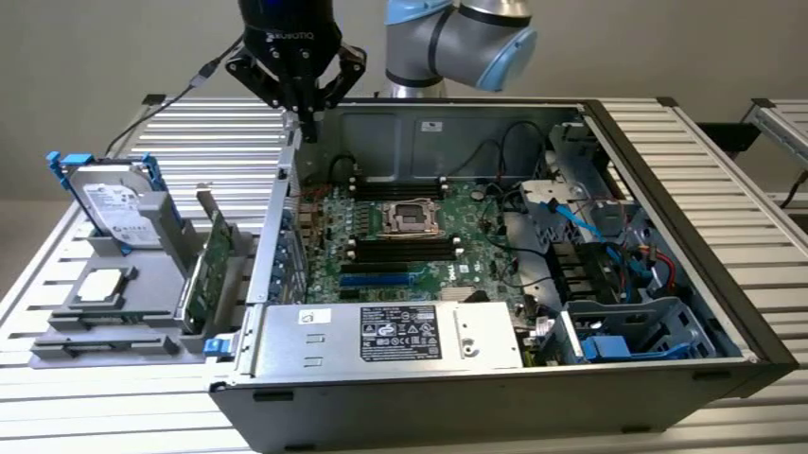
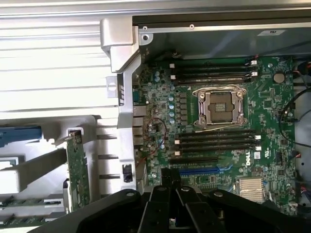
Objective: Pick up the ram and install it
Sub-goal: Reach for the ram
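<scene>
Hovering over the rear corner of the open computer case [image 1: 480, 411], jaws pressed together and empty.

The gripper [image 1: 305, 128] hangs above the case's metal side wall, at the edge of the motherboard [image 1: 378, 270] with its long black slots [image 1: 401, 248]. Outside that wall, on the exterior view's left, a grey holder [image 1: 76, 326] carries a hard drive [image 1: 114, 203] and an upright green expansion card [image 1: 208, 270]. The ram [image 2: 29, 202] appears as a thin green strip lying in the holder, well apart from the jaws, with card and wall between them.
</scene>
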